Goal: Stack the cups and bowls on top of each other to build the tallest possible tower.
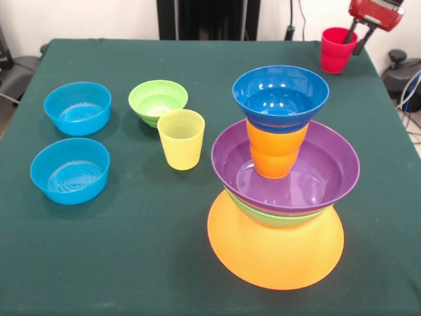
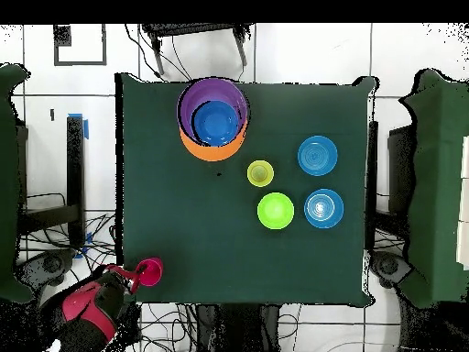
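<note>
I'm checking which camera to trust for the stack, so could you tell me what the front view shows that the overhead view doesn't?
Only the front view shows the tower's layers: orange base, green bowl, purple bowl, orange cup, dark blue bowl on top. Only the overhead view shows the arm's body beside the table. Both show the gripper at the red cup, the yellow cup, the small green bowl and two light blue bowls.

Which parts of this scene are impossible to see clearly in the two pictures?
- Gripper: in the front view the top edge cuts off the arm.
- Large green bowl: front view shows only a rim, hidden under the purple bowl.
- Orange cup: hidden overhead by the dark blue bowl.
- Orange base: overhead, mostly covered by the tower.
</note>
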### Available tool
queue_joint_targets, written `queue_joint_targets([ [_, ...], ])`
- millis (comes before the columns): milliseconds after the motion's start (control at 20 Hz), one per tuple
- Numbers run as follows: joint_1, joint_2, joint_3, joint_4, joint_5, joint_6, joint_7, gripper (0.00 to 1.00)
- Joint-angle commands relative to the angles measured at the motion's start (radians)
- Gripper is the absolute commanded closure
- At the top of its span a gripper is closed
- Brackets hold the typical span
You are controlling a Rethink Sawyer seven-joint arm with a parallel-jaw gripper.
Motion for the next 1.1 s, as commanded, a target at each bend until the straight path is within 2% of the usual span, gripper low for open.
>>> queue_joint_targets([
  [50, -0.024, 0.007, 0.159, 0.023, 0.033, -0.025, 0.168, 1.0],
  [150, -0.024, -0.003, 0.166, 0.026, 0.04, -0.003, 0.171, 1.0],
  [450, -0.098, -0.05, 0.232, 0.051, 0.019, -0.019, 0.131, 1.0],
  [650, -0.185, -0.11, 0.275, 0.055, -0.019, 0.008, 0.061, 1.0],
  [800, -0.216, -0.168, 0.235, 0.001, -0.072, 0.066, -0.013, 1.0],
  [950, -0.203, -0.179, 0.141, -0.112, -0.139, 0.119, -0.078, 1.0],
  [1100, -0.199, -0.199, 0.083, -0.191, -0.195, 0.187, -0.112, 1.0],
])
